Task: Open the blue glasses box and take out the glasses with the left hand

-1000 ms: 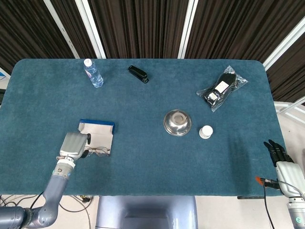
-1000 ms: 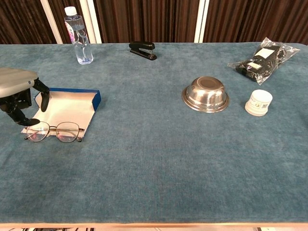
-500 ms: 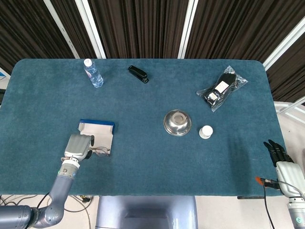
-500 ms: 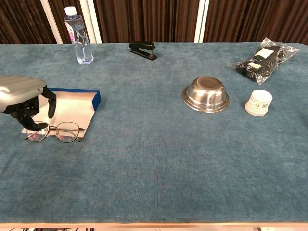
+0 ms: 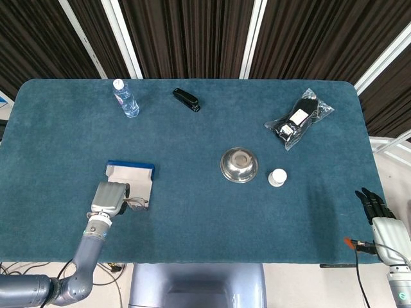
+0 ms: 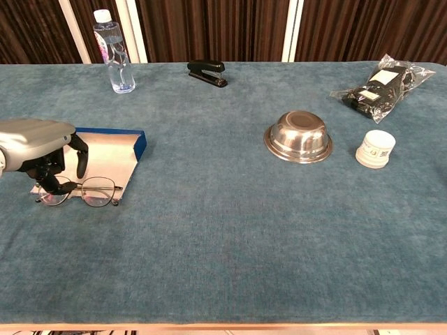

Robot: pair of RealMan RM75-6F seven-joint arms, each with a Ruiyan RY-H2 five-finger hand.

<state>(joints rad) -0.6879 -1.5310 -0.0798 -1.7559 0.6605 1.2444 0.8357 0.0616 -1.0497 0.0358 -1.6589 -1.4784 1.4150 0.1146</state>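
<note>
The blue glasses box point(image 6: 105, 155) lies open left of the tabletop's point(image 6: 223, 230) middle, the glasses point(image 6: 82, 191) on its near edge. The left hand point(image 6: 38, 143) hovers there, fingers point(image 6: 80, 157) curled downward touching the frame. The right hand point(image 5: 379, 215), fingers straight, holds nothing off the front-right corner.

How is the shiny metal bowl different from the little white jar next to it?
The shiny metal bowl is wide, silver and upside down; the little white jar is narrower, white and upright with a label. The bowl looks bigger than the jar. Both are round and sit on the blue table.
</note>
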